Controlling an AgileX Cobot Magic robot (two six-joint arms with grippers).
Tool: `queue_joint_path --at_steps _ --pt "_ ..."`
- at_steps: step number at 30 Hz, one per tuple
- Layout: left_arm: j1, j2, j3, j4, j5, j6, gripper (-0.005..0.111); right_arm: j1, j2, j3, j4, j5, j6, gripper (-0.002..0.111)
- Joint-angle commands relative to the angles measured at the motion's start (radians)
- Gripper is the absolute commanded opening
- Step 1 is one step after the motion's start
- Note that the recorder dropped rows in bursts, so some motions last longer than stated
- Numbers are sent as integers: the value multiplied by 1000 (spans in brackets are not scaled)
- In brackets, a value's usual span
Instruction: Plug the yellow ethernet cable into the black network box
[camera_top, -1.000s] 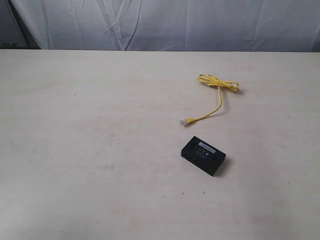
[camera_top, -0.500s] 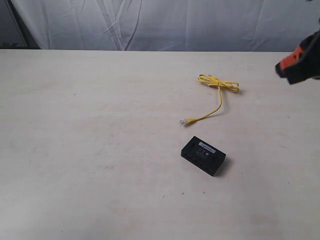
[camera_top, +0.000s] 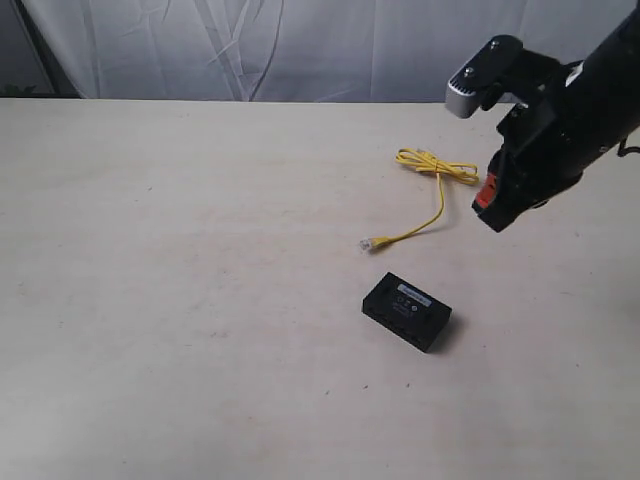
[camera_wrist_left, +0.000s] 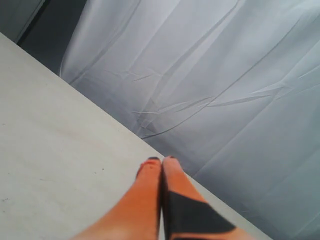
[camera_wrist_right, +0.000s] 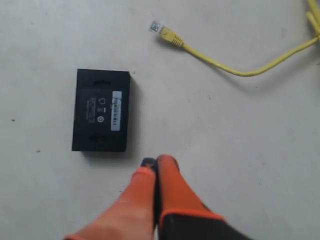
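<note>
The yellow ethernet cable (camera_top: 437, 185) lies on the table, coiled at its far end, its clear plug (camera_top: 367, 244) pointing toward the left; the plug (camera_wrist_right: 158, 27) also shows in the right wrist view. The black network box (camera_top: 406, 311) with its white label lies flat just in front of that plug and appears as the box (camera_wrist_right: 101, 111) in the right wrist view. My right gripper (camera_top: 492, 213) hovers above the table to the right of the cable, shut and empty (camera_wrist_right: 156, 163). My left gripper (camera_wrist_left: 162, 160) is shut with nothing in it, held level and pointing toward the curtain.
The pale table (camera_top: 180, 280) stretches wide on the left and front. A grey curtain (camera_top: 300, 45) hangs behind the table's far edge. The right arm's body (camera_top: 570, 100) reaches in from the upper right.
The right arm has come in from the upper right edge and moved down and left toward the cable's coiled end. Cable and box have not moved.
</note>
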Motion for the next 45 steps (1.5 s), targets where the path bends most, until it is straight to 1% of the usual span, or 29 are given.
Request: queue_joint_path --at_steps 1,4,12,18,26,36,45 --pt "2 -6 4 1 -10 -1 0 2 109 -9 7 -50 61 -1" --pt "2 -6 4 55 1 -1 0 2 171 -9 45 -50 61 -1" --pt "2 -6 4 86 1 -1 0 43 279 -9 37 -95 61 -1" --pt "2 -6 4 86 13 -1 0 43 351 -9 36 -125 61 -1" --pt "2 -6 4 93 24 -1 0 52 402 -9 40 -134 61 -1" --pt "2 -6 4 99 24 -1 0 72 409 -9 70 -120 61 -1" --pt "2 -6 4 99 26 -1 0 72 412 -9 94 -52 61 -1"
